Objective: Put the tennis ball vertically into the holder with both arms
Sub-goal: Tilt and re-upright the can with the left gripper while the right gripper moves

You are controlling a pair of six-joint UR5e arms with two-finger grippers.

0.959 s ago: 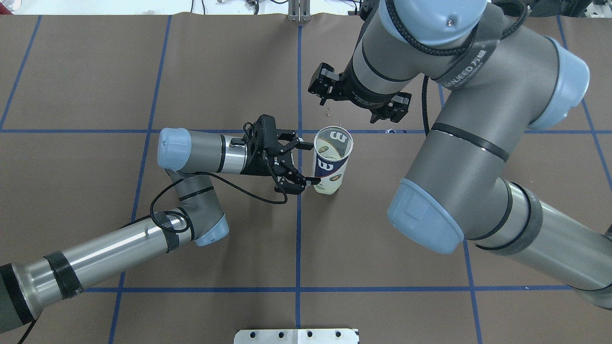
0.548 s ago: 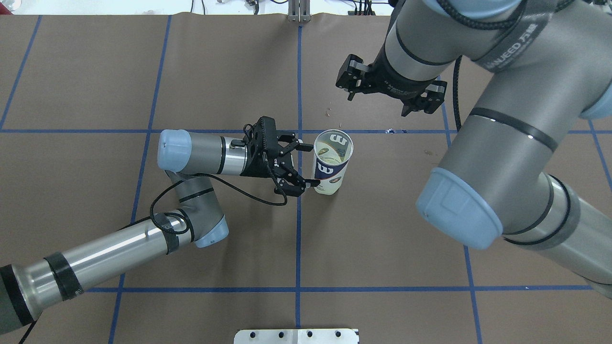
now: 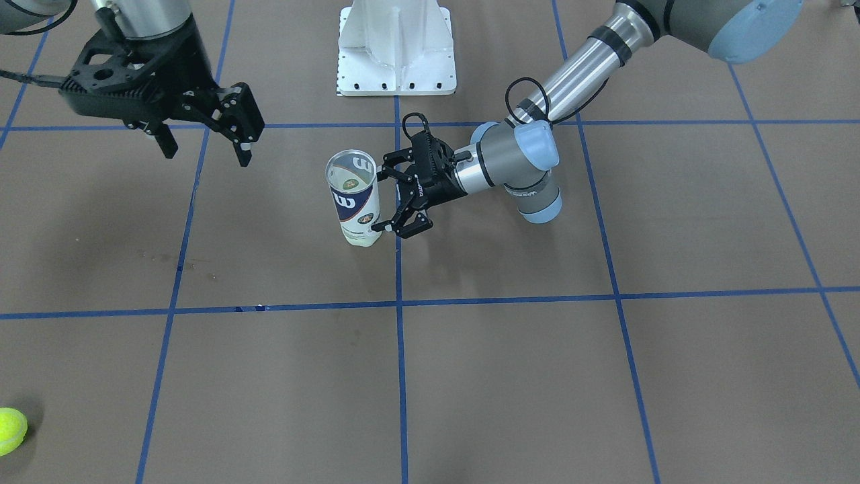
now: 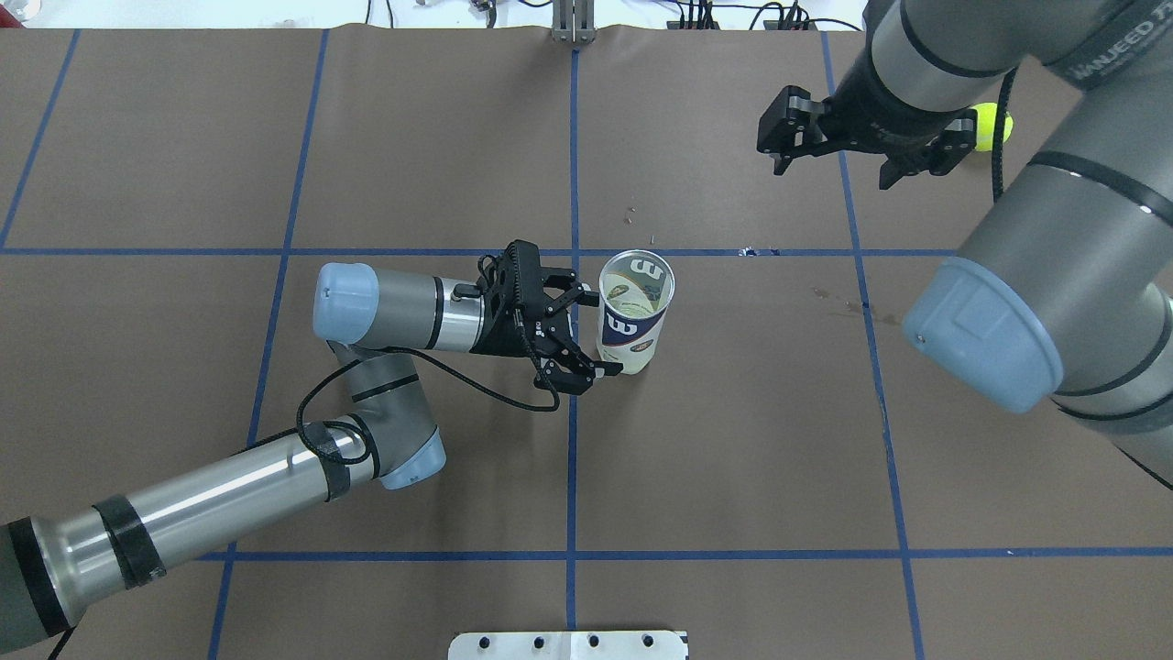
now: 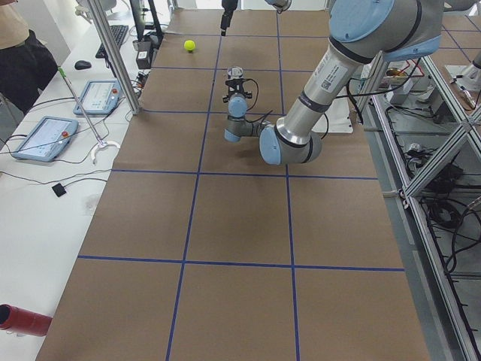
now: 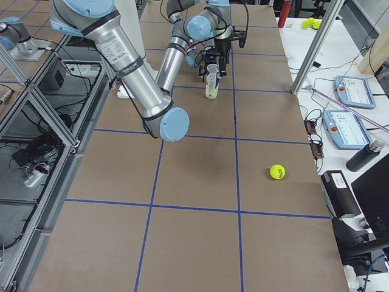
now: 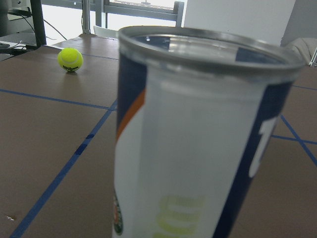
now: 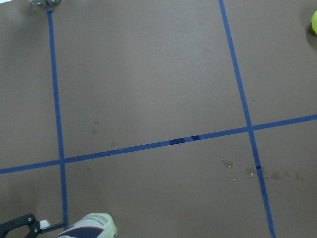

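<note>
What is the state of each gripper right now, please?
Left gripper: fingers on either side of the holder; cannot tell whether they are clamped on it or open.
Right gripper: open, holding nothing.

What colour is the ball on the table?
The ball is bright yellow-green, clearest in the exterior right view.

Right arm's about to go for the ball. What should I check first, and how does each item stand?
1. Tennis-ball can upright, mouth open: ok.
2. Left claw fingers on either side of the can: ok.
3. Left claw's clamp firm: cannot tell.
4. Right claw open and empty: ok.
5. Tennis ball lying free on the table: ok.
6. Ball centred in the right wrist view: not ok, it sits at that view's top right corner.
</note>
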